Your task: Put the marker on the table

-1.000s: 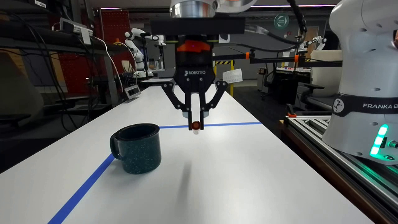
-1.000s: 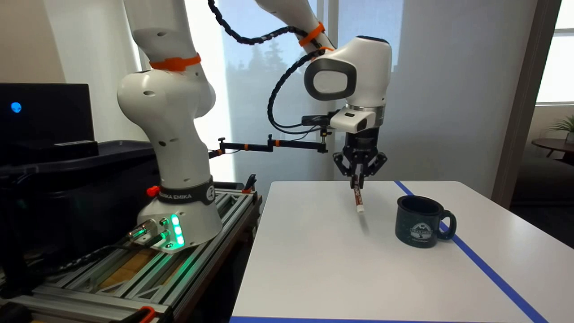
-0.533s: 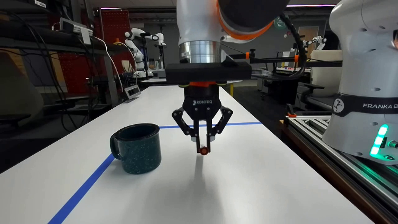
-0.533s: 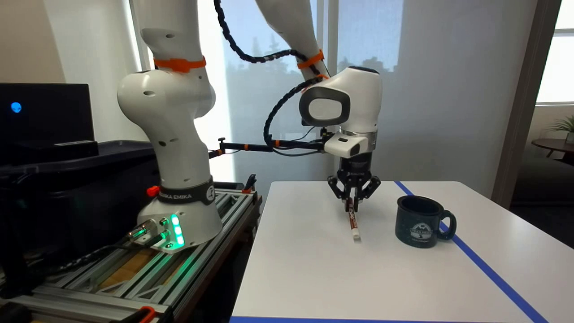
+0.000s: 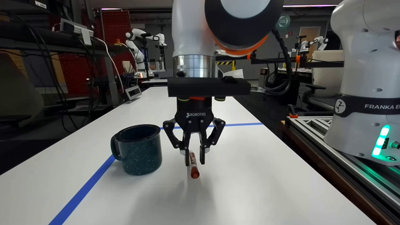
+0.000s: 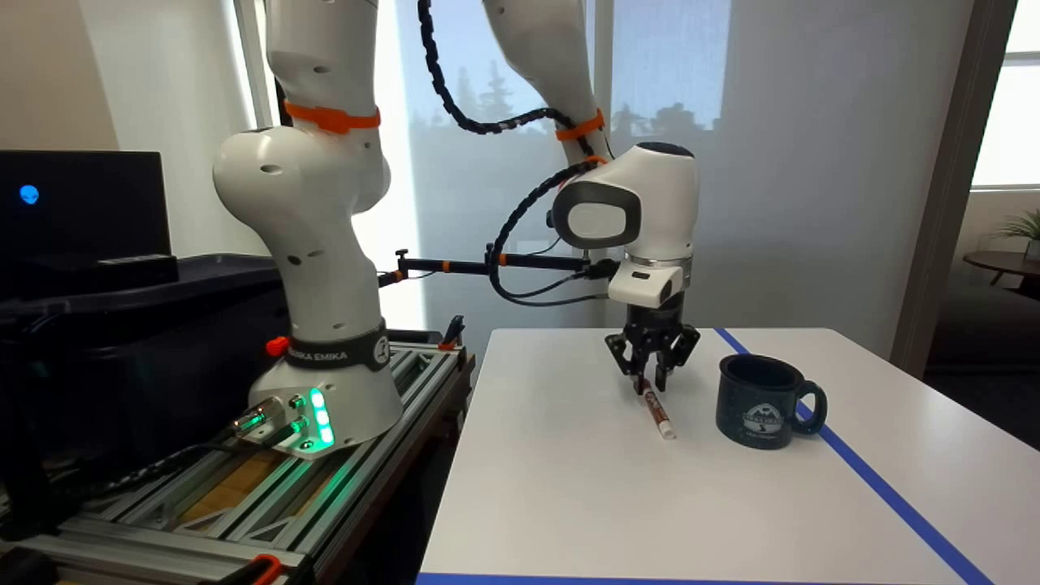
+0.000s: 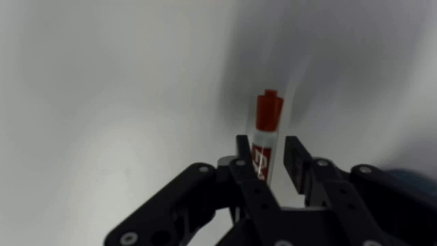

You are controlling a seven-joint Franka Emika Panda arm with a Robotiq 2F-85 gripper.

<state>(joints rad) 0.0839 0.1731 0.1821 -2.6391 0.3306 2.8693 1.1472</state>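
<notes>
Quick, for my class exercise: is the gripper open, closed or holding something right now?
Gripper: open, not gripping the red-capped marker that shows between its fingers.

ROBOTIQ is printed in white on the claw (image 5: 195, 160), near the mug (image 6: 756, 390). Well apart from the mug, FRANKA EMIKA is borne by the Franka base's (image 6: 357, 410) black band (image 6: 329, 355), partly cut off in both exterior views. On the marker (image 7: 265, 138), near the mug, EX is made out in the wrist view, the rest hidden. The mug is marked with a white emblem (image 6: 764, 419), its lettering too small. A blue alien-head logo (image 6: 29, 194) is shown on the black screen (image 6: 97, 207), far from the mug.
</notes>
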